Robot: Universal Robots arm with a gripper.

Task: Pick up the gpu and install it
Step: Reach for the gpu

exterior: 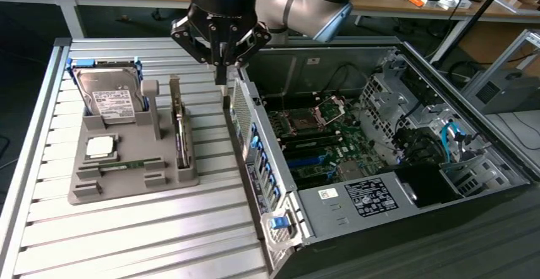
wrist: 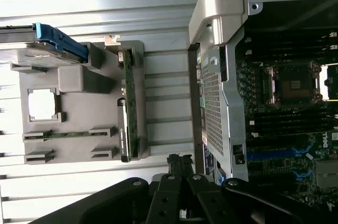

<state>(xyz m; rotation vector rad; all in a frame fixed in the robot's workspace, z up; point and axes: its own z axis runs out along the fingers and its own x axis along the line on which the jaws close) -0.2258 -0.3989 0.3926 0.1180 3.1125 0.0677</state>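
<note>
- While the gripper hangs empty with its fingers pressed together, it hovers between the grey tray and the computer case.
- The graphics card stands on edge in the tray's slot, probably so that its top edge is easy to grasp.

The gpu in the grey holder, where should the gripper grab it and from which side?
Probably its long top edge, from straight above: the gpu stands on edge in a slot of the grey holder, leaving that thin edge free.
</note>
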